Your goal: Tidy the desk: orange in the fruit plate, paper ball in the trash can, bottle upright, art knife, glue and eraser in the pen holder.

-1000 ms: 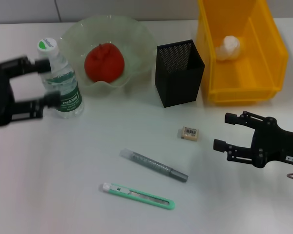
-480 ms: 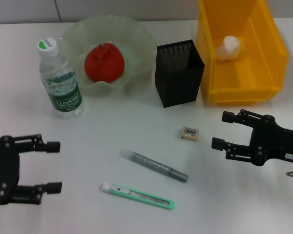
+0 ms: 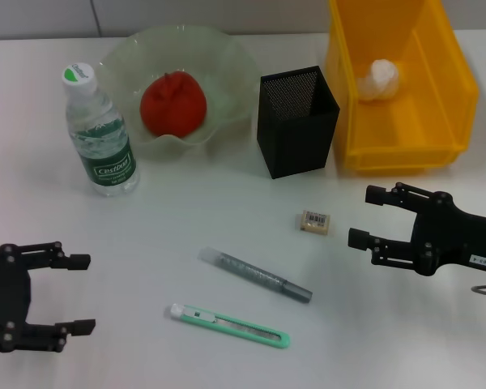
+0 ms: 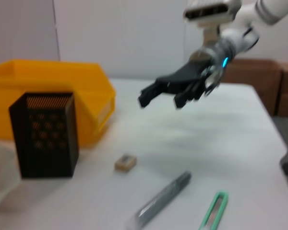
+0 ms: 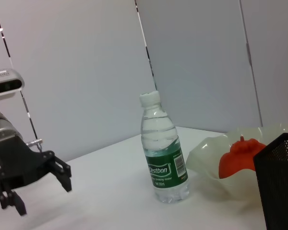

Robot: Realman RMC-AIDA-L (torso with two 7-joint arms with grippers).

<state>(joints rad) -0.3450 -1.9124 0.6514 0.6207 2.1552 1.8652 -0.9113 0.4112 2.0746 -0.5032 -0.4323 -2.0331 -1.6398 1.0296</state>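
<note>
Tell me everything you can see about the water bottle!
The water bottle is clear plastic with a white cap that has a green patch on top, and a green label with white lettering around its lower half. It stands upright on the white table, capped, beside the pale green fruit plate, on the robot's left side of it. Nothing grips it: the left gripper is open and well away, nearer the robot. Whether the bottle touches the plate cannot be told.
</note>
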